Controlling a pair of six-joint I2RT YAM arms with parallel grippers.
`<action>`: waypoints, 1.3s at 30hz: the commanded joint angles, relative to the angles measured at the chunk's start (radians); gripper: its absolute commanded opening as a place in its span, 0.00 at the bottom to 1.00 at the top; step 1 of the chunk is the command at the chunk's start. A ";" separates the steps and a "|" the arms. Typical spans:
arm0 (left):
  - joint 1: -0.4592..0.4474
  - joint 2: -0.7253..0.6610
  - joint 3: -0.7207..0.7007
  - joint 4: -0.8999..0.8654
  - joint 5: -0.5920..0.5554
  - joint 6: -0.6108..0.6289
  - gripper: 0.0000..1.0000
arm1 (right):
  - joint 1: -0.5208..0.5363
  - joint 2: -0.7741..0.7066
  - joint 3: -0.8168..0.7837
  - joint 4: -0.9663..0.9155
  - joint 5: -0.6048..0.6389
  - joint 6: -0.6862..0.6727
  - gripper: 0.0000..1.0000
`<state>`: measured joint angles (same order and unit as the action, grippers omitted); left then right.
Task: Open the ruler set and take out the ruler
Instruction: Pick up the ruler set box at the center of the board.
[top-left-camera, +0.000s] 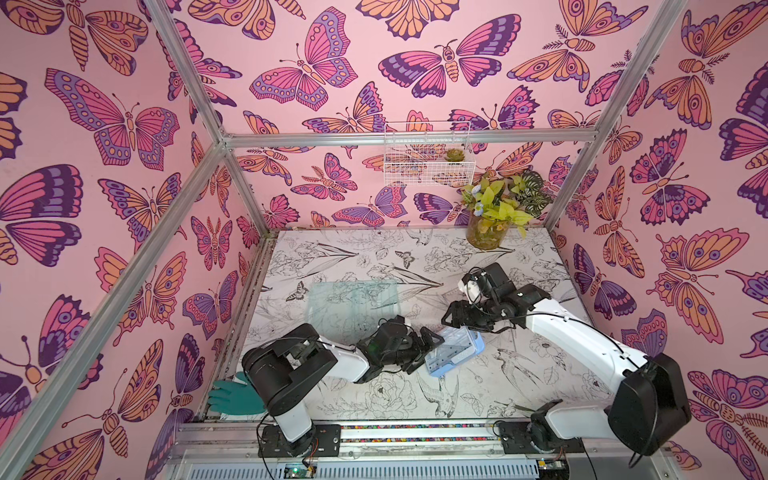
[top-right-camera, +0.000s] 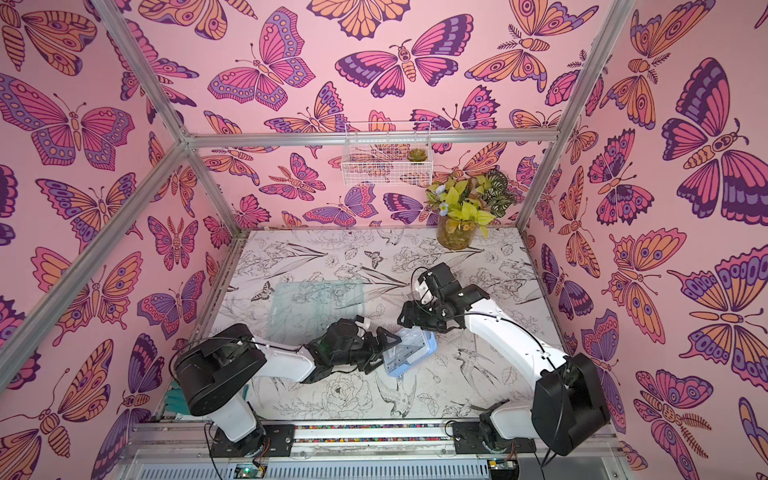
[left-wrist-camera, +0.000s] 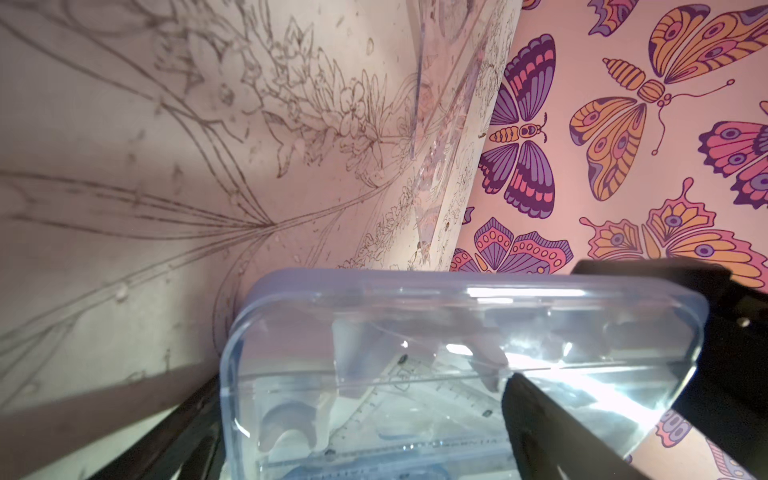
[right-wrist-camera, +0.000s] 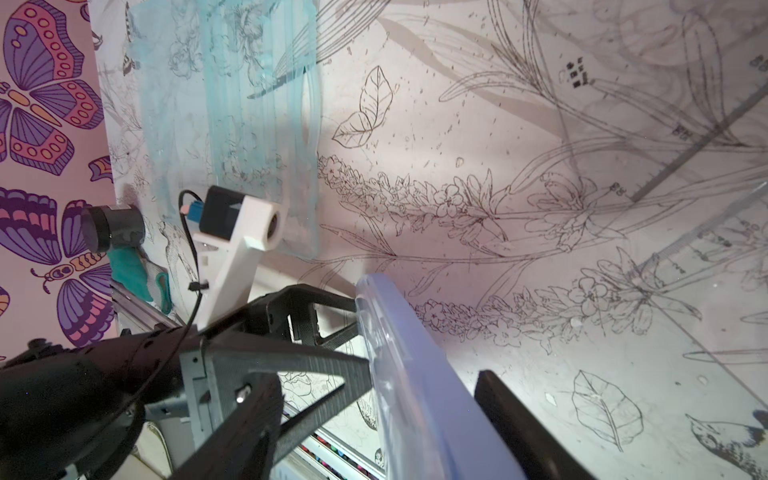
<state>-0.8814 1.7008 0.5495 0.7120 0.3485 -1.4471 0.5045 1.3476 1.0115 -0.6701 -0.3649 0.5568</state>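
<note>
Ruler case (top-left-camera: 455, 351) runs lower-left to upper-right: left gripper (top-left-camera: 428, 351) gapes open round the lower end, right gripper (right-wrist-camera: 378, 376) flanks the upper end, can't tell if it's pinching.

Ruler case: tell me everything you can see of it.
The ruler case is a flat, round-cornered box: pale blue base, clear plastic lid that looks shut, clear rulers faintly visible inside. It sits near the middle of the table. One end lies between the fingers of the left gripper; the right gripper straddles the opposite edge, not clamped.
</note>
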 joint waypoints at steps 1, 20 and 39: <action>-0.004 0.042 -0.008 -0.067 -0.029 0.007 1.00 | 0.051 -0.027 -0.014 -0.016 -0.159 0.041 0.63; 0.015 -0.157 0.102 -0.367 -0.050 0.345 1.00 | -0.016 -0.121 0.101 -0.228 -0.136 -0.048 0.26; 0.012 -0.598 0.283 -1.130 0.156 1.532 0.95 | -0.099 -0.129 0.211 -0.369 -0.511 -0.325 0.23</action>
<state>-0.8688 1.1706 0.8688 -0.3084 0.4976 -0.1112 0.3954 1.2518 1.1934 -1.0145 -0.7731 0.2855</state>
